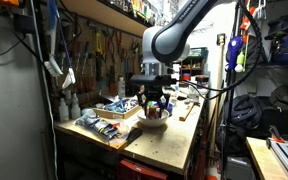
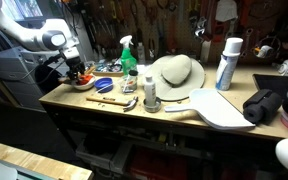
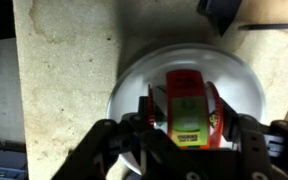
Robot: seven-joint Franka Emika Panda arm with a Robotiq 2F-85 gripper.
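My gripper (image 3: 189,135) is shut on a red and orange packet with a green label (image 3: 189,110). It holds the packet inside a white bowl (image 3: 134,85) that stands on the wooden workbench (image 3: 64,70). In both exterior views the gripper (image 1: 154,103) (image 2: 79,72) hangs over the bowl (image 1: 156,124) (image 2: 84,85) at the bench's end. The packet's lower end is hidden by the gripper body.
A white hat (image 2: 177,72), a green spray bottle (image 2: 129,55), a white spray can (image 2: 227,63), a small jar (image 2: 150,92) and a white dustpan (image 2: 224,108) stand on the bench. Tools and a tray (image 1: 114,108) lie beside the bowl. A pegboard wall with tools (image 1: 104,50) runs behind.
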